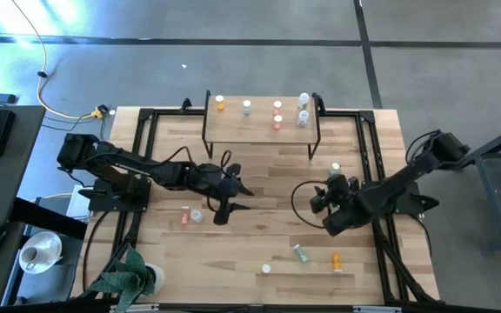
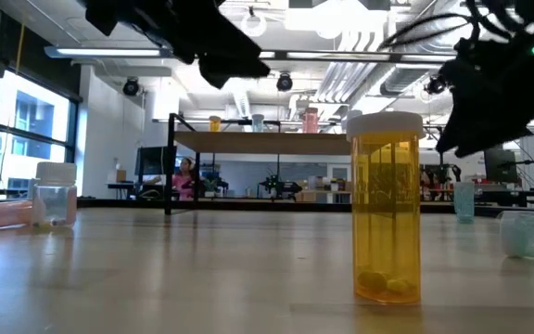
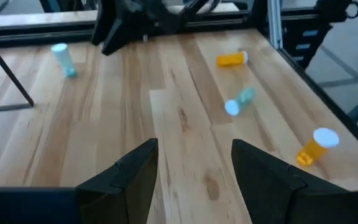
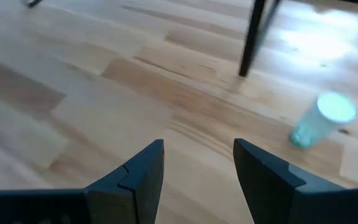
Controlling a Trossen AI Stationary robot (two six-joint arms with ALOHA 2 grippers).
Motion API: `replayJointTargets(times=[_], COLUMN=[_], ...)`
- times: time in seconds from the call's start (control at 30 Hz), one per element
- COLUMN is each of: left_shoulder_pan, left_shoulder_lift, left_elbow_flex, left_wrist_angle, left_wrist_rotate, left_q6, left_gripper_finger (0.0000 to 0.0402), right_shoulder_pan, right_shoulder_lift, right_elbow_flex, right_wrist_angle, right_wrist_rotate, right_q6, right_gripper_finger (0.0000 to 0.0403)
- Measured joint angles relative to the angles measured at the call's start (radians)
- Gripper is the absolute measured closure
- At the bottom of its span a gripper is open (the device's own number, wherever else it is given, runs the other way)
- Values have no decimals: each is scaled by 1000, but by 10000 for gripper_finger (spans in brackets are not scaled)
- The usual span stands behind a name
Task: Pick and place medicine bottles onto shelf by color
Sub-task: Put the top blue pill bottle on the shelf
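Note:
The shelf stands at the table's far middle with several medicine bottles on its top: orange, pale, red and clear. On the tabletop a green bottle stands upright by the shelf's right leg. A pink one lies and a clear one stands at the left. My left gripper hovers open over the table's middle. My right gripper is open too, near the green bottle, with nothing between its fingers.
Near the front edge an orange bottle stands upright, a green one lies on its side, and another orange one lies beyond it. A plant sits at the front left corner. Black frame rails run along the table's sides.

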Motion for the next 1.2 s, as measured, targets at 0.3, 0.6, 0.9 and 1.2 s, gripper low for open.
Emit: replayJointTargets(times=[0.3,0.6,0.9,1.2], left_shoulder_pan=[0,0,0,0], left_shoulder_lift=[-15,-15,-14,-14], left_elbow_flex=[1,1,1,1], left_wrist_angle=[-4,-2,0,4], left_wrist_rotate=[0,0,0,0], left_q6=[27,53,53,53], left_gripper_finger=[208,208,208,208], right_shoulder_pan=[-29,-87,-136,-191], right_shoulder_lift=[177,275,354,358], right_elbow_flex=[0,0,0,0], right_wrist_angle=[-148,-156,-147,-134], right_wrist_rotate=[-45,-63,-106,-106], right_q6=[323,365,373,391], right_gripper_finger=[219,219,219,219])
